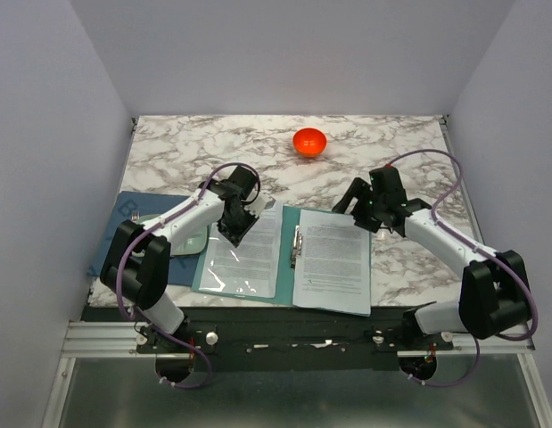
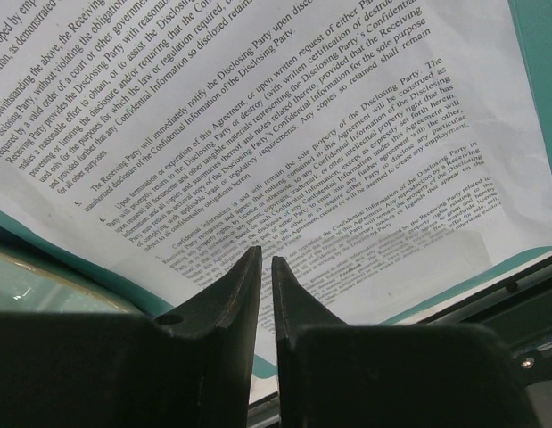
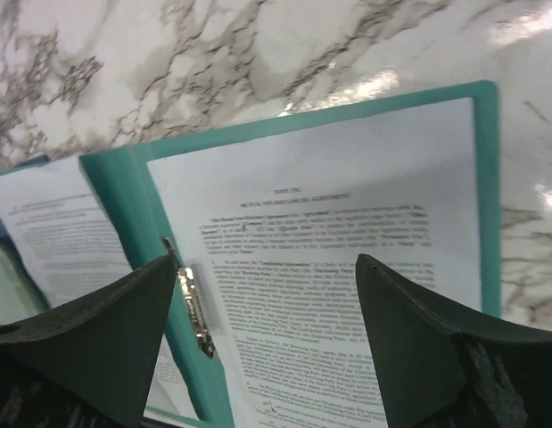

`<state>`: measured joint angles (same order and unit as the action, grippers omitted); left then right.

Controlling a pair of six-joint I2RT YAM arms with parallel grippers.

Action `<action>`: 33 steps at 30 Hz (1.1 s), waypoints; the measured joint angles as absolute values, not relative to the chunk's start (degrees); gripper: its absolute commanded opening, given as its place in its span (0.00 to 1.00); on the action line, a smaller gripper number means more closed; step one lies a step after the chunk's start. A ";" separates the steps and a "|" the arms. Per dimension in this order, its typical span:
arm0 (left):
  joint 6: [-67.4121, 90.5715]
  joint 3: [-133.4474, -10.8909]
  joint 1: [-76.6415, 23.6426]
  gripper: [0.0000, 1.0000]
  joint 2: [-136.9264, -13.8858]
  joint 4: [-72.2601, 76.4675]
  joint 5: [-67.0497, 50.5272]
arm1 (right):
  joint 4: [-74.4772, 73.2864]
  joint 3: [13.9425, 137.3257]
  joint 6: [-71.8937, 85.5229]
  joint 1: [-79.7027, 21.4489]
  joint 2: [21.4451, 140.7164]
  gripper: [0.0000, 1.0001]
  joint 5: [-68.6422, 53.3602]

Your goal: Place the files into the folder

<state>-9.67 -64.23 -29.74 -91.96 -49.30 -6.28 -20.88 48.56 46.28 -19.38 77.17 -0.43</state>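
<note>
Files (image 1: pixel 332 259) lie inside the open folder (image 3: pixel 124 187); left hand (image 2: pixel 265 259) pinched closed, empty; right hand (image 3: pixel 267 267) spread wide, empty.

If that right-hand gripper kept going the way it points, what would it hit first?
The right gripper would most likely meet the printed sheet on the folder's right half; depth is hard to judge.

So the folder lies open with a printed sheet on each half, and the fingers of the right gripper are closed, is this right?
Not fully. The fingers of the right gripper stand wide apart, not closed; the right wrist view shows the gap between them. The folder does lie open, with the left sheet and the right sheet on its two halves.
</note>
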 measured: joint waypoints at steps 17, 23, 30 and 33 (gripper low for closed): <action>-9.87 -61.60 -29.74 0.18 -95.85 -46.63 -4.62 | 3.70 56.60 41.91 -24.60 99.24 0.84 -27.81; -9.91 -59.79 -29.74 0.18 -96.44 -45.41 -3.57 | 5.85 57.91 42.22 -25.98 104.64 0.82 -29.58; -10.04 -59.11 -29.74 0.17 -96.53 -44.16 -3.46 | 7.62 57.91 43.40 -26.61 107.61 0.81 -31.46; -10.04 -59.09 -29.76 0.16 -96.68 -43.92 -3.46 | 9.13 57.91 43.75 -26.85 107.72 0.79 -32.38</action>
